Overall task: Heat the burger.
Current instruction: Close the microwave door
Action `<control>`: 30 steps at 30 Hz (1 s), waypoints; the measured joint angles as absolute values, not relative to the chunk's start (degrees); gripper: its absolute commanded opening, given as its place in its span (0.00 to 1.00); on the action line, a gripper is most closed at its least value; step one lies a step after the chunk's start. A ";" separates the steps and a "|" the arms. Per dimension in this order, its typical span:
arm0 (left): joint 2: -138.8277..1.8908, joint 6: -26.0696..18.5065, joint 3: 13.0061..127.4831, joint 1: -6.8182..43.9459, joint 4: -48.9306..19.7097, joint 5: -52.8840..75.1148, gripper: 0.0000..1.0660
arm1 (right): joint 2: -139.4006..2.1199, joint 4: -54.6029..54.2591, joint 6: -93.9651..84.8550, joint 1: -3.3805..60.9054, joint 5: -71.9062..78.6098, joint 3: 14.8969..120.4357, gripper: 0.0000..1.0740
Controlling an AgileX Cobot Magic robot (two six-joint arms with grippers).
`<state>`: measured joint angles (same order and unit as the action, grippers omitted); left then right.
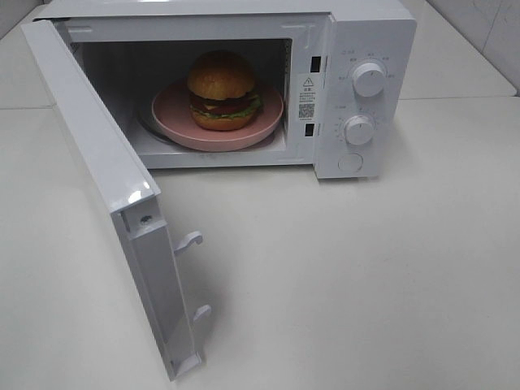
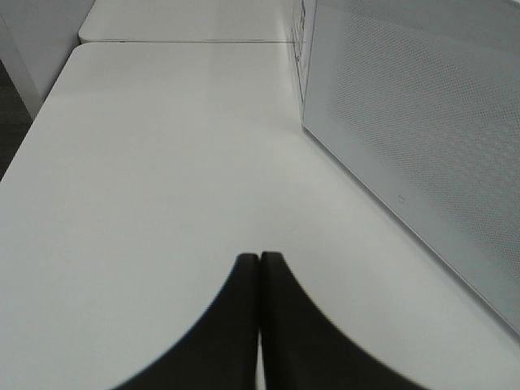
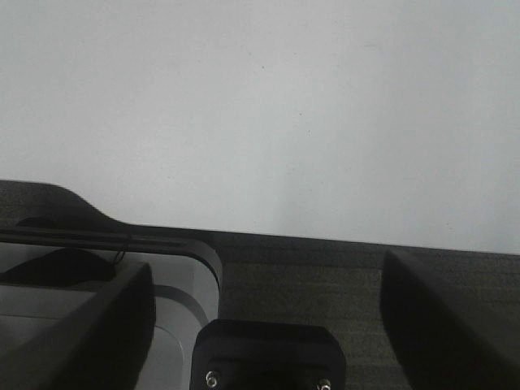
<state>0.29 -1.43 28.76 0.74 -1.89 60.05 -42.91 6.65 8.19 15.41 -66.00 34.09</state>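
The burger (image 1: pixel 223 91), with its golden-brown bun, dark patty and green lettuce, sits on a round pink plate (image 1: pixel 171 114) inside the open white microwave (image 1: pixel 366 49). Neither gripper shows in the exterior high view. In the left wrist view my left gripper (image 2: pixel 259 258) is shut, its two black fingers pressed together above the bare white table (image 2: pixel 162 162), with the microwave door (image 2: pixel 422 122) beside it. In the right wrist view my right gripper (image 3: pixel 268 301) stands open with nothing between its fingers, at the table's edge over a dark floor.
The microwave door (image 1: pixel 106 179) swings wide open to the front left, its two latch hooks (image 1: pixel 188 240) pointing inward. Two white knobs (image 1: pixel 370 80) and a round button sit on the control panel. A dark and grey base part (image 3: pixel 106 276) lies under the right gripper.
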 measured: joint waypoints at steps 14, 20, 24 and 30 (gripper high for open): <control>0.29 -1.43 28.76 0.74 -1.89 60.05 0.00 | -18.91 6.30 3.78 15.41 -60.05 30.31 0.67; 0.29 -1.43 28.76 0.74 -1.89 60.05 0.00 | -11.63 4.64 2.29 15.41 -58.50 29.16 0.67; 0.29 -1.43 28.76 0.74 -1.89 60.05 0.00 | -5.27 3.78 1.60 15.41 -58.38 29.11 0.67; 0.29 -1.43 28.76 0.74 -1.89 60.05 0.00 | 0.17 3.61 1.20 15.41 -58.44 29.11 0.67</control>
<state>0.29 -1.43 28.76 0.74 -1.89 60.05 0.17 3.61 1.20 15.41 -58.44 29.11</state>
